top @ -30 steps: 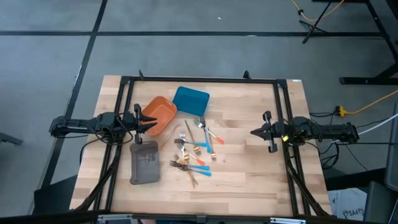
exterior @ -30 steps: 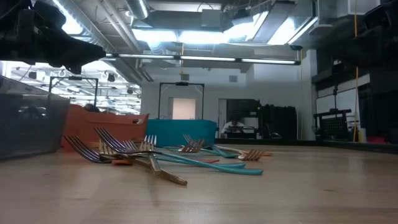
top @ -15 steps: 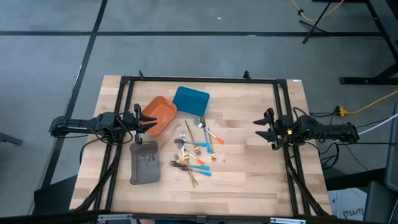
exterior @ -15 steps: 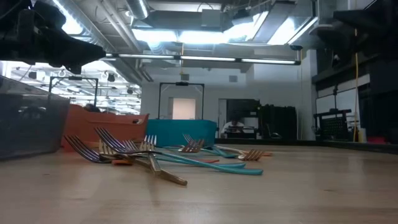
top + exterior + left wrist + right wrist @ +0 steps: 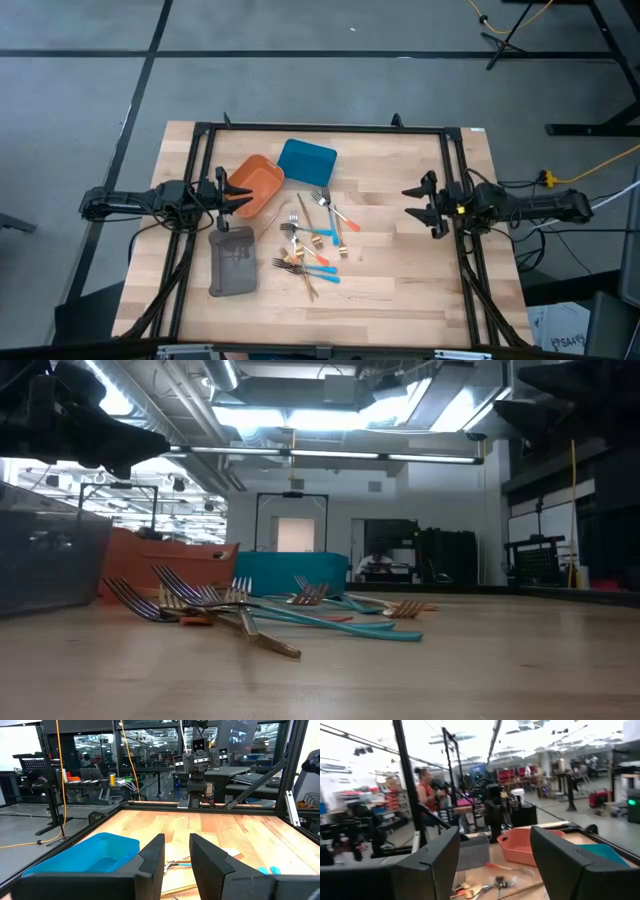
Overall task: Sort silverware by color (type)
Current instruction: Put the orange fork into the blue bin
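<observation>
Silverware [image 5: 315, 240] lies unsorted on the counter [image 5: 400, 270]; trays look empty; left gripper [image 5: 238, 196] and right gripper [image 5: 418, 204] spread, holding nothing.

Bright overhead glare; blurred right-wrist view

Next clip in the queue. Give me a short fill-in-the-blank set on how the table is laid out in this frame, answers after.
1. The blue tray sits beside the ____ tray.
2. The silverware lies loose on the ____.
3. The grey tray is on the side of the ____ gripper.
4. The right gripper has its fingers ____.

Missing words: orange; table; left; open
</observation>
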Robot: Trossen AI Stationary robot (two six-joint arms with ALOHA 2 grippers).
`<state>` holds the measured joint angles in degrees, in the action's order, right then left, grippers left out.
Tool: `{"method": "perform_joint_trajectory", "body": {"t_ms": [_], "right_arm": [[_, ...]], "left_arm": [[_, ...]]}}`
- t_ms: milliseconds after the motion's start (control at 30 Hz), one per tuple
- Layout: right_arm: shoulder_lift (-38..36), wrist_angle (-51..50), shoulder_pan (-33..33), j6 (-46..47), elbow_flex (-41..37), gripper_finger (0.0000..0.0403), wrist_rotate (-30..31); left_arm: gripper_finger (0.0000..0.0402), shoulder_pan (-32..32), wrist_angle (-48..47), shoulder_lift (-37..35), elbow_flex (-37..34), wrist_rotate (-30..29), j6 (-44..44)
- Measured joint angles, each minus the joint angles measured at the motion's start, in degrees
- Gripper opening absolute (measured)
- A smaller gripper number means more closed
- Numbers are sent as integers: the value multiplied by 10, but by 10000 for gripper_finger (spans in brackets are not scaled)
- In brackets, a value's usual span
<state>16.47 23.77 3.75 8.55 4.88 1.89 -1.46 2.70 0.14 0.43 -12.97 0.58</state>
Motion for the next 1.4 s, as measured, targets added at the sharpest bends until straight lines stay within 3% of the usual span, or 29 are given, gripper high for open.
{"method": "perform_joint_trajectory", "body": {"t_ms": [433,833,1100,1400], "right_arm": [[289,-195,0,-15,184,234,109],[552,-225,0,-16,307,234,126],[671,-221,0,-16,354,234,127],[747,-218,0,-16,365,234,144]], "left_arm": [[84,0,0,0,0,0,-1],[84,0,0,0,0,0,-1],[84,0,0,0,0,1,-2],[84,0,0,0,0,2,-2]]}}
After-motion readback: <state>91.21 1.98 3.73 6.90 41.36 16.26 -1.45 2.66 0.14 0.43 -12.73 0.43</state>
